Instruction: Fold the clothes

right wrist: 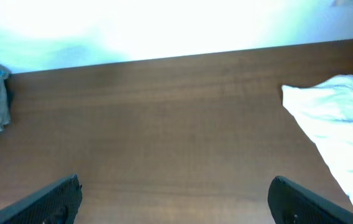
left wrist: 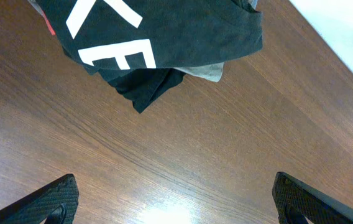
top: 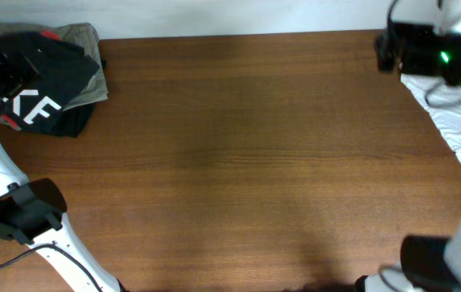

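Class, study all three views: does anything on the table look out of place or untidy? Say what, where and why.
The black T-shirt lies bunched at the far left corner of the table, over a grey-green garment, its lettering cut off by folds. A white cloth sits crumpled at the right edge. Neither is folded neatly.

L wrist view: black T-shirt [left wrist: 183, 31] bunched at far left, lying on wood table [left wrist: 226, 137]. White block lettering [left wrist: 117, 56] on it, only part legible: a "K" and an "E". Grey cloth [left wrist: 204, 71] pokes out from under tee's right edge. Small red patch [left wrist: 49, 26] at tee's far-left edge, can't tell what. Left gripper [left wrist: 176, 199] over bare wood, apart from tee; fingers [left wrist: 46, 202] spread wide at near left & near right, nothing btwn. Pale strip [left wrist: 350, 31] past table edge, far right.
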### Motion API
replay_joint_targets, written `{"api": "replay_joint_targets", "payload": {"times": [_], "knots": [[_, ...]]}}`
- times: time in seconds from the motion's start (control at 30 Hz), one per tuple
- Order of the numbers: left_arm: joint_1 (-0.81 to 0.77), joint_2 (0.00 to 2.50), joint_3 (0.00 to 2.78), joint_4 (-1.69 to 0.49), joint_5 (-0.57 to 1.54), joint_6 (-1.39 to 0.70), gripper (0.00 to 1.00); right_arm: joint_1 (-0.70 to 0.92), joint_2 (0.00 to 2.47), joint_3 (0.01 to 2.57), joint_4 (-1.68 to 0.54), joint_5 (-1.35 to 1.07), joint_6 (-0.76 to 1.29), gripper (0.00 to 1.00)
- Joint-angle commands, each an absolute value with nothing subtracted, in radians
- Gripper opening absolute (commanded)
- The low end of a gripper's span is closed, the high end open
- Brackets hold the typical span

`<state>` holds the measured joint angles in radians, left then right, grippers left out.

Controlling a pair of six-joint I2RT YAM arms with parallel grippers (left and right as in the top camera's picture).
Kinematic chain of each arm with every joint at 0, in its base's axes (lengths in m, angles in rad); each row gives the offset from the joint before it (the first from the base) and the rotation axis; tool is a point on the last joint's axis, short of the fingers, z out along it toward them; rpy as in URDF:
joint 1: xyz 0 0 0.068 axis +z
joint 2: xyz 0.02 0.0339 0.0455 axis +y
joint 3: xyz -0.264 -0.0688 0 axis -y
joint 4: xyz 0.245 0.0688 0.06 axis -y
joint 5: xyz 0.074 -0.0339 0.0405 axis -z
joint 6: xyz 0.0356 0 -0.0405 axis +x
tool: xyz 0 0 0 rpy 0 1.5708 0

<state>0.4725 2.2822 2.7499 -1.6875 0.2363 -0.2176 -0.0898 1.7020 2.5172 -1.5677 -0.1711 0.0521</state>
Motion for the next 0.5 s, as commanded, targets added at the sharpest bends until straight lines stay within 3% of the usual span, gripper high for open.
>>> {"api": "replay_joint_targets", "payload": {"times": [0.0, 0.23, 0.47], "knots": [[0.475, 2.277, 2.751, -1.687, 0.247, -0.212, 0.99, -0.084, 1.586, 2.519, -1.628, -0.170, 0.037, 0.99], [0.475, 2.277, 2.751, -1.688, 0.247, -0.212, 0.99, -0.084, 1.301, 2.512, -1.698, -0.203, 0.038, 0.99], [0.475, 2.277, 2.751, -1.687, 0.247, -0.212, 0.99, -0.084, 1.200, 2.511, -1.699, -0.229, 0.041, 0.99]]}}
